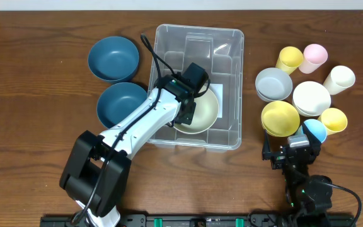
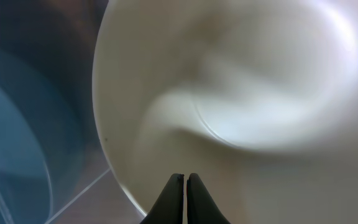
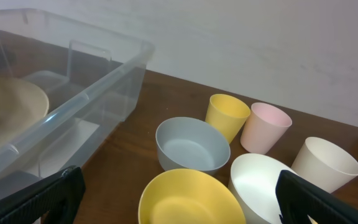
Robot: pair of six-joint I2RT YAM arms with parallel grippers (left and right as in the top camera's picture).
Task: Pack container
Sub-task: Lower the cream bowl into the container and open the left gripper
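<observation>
On the bench [image 1: 36,94] sits the container [image 1: 229,44], surrounding our left hand [image 2: 184,183], which is closed tight and empty just over a cream bowl [image 1: 205,115] inside it. Our right hand [image 1: 292,150] stands wide open, the container ahead to its left.

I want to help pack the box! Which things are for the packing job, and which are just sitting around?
In the job now: the clear box, the cream bowl inside it, the left gripper shut at that bowl.

Just sitting on the table, maybe waiting their turn: two dark blue bowls, a grey bowl, a yellow bowl, a white bowl, five cups.
</observation>
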